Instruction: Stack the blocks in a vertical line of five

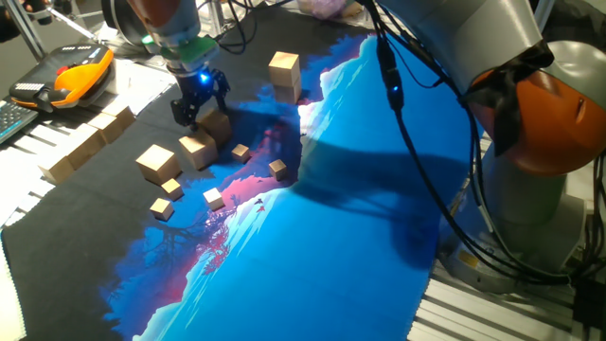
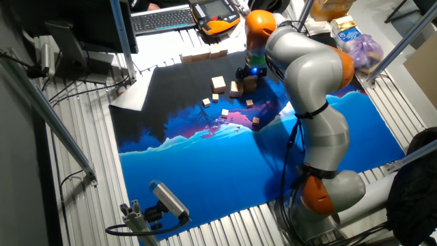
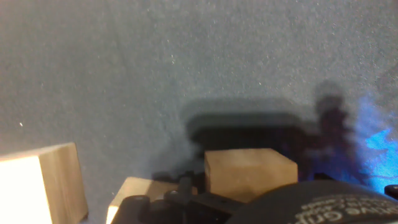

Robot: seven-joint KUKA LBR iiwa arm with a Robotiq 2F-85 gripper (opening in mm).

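I count the blocks from one fixed view: a two-block stack (image 1: 284, 76) stands at the far side of the dark mat, one cube on another, so I judge two of five levels done. The other three lie loose on the table nearer the left: one block (image 1: 156, 161) by itself, one (image 1: 197, 149) just right of it, and a third (image 1: 217, 125) touching or nearly touching that one, right under my hand (image 1: 197, 102). The hand sits low over that third block, its dark fingers around or beside it; they are spread wide, though I can't tell from any view whether they are gripping. My hand view shows a tan block (image 3: 249, 173) just below the fingers and two more at lower left, but the fingertips themselves are hidden. So three blocks are left to carry to the stack, and I'd guess this is the pickup for level three. Around them lie tiny cubes (image 1: 240, 151) scattered on the mat, long wooden bars (image 1: 90, 142) at the left edge, and an orange pendant (image 1: 71, 78) beyond them.
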